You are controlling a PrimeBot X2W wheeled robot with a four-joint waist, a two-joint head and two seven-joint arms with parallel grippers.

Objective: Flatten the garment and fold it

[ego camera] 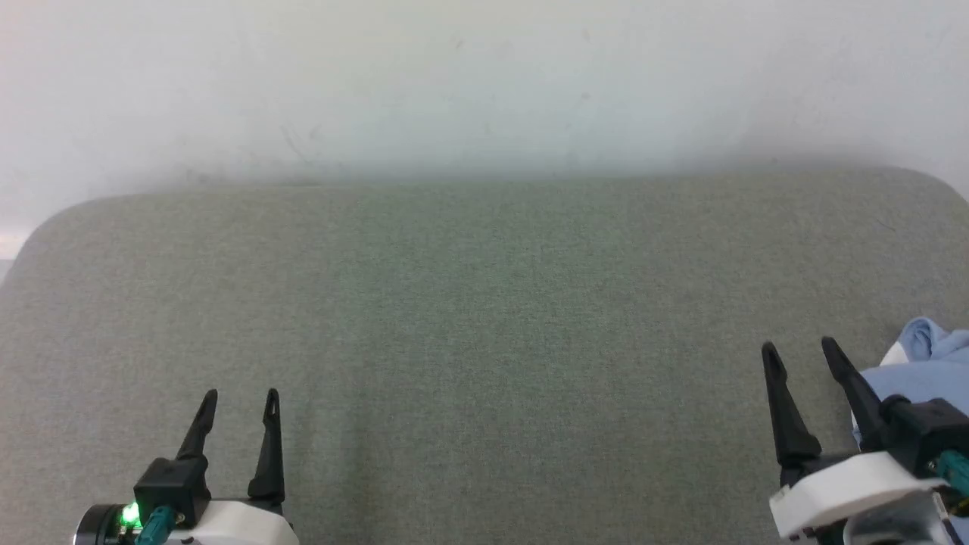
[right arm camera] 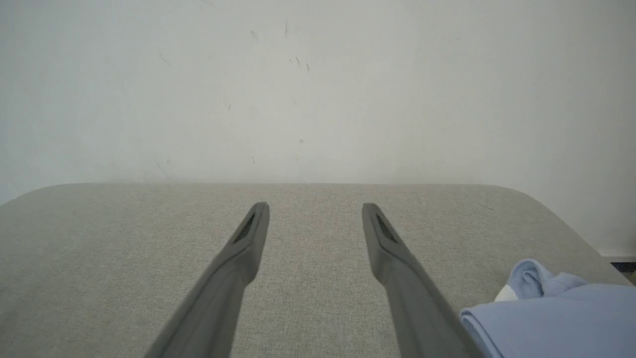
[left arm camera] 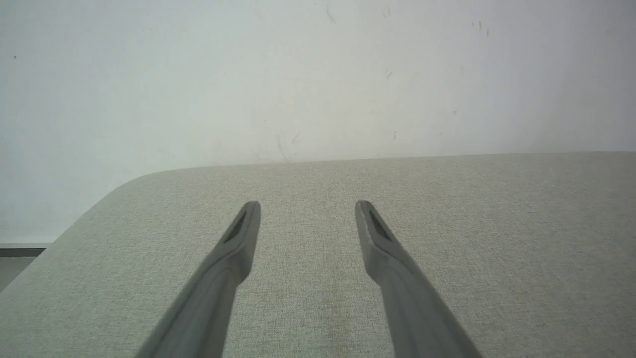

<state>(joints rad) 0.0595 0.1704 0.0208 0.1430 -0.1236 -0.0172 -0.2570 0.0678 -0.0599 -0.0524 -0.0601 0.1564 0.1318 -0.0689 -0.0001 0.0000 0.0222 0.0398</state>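
Looking down from the head, we see a broad grey-green fabric-covered tabletop (ego camera: 484, 303) with rounded far corners, set against a plain white wall (ego camera: 484, 76). Our left claw (ego camera: 241, 393), two long dark fingers on a black-and-white wrist with a small green light (ego camera: 130, 515), sits at the lower left with its fingers spread wide and nothing between them. Our right claw (ego camera: 799, 346) sits at the lower right, leaning a little to the left, and it too is wide apart and empty. A folded light blue garment (ego camera: 927, 371) of soft thin fabric lies at the right edge of the tabletop. It is just beside the right claw's outer finger and partly hidden behind that wrist, and a small white patch (ego camera: 895, 354) shows on its left side. From the left wrist, we see the left claw (left arm camera: 308, 205) held wide over bare tabletop (left arm camera: 497, 223), pointing toward the scuffed wall (left arm camera: 318, 74). From the right wrist, the right claw (right arm camera: 315, 205) is equally wide and holds nothing. The garment (right arm camera: 556, 318) lies folded at the lower right, close against the right-hand finger, but we cannot tell whether cloth and finger touch. The white patch (right arm camera: 506, 295) peeks out at the garment's upper left.
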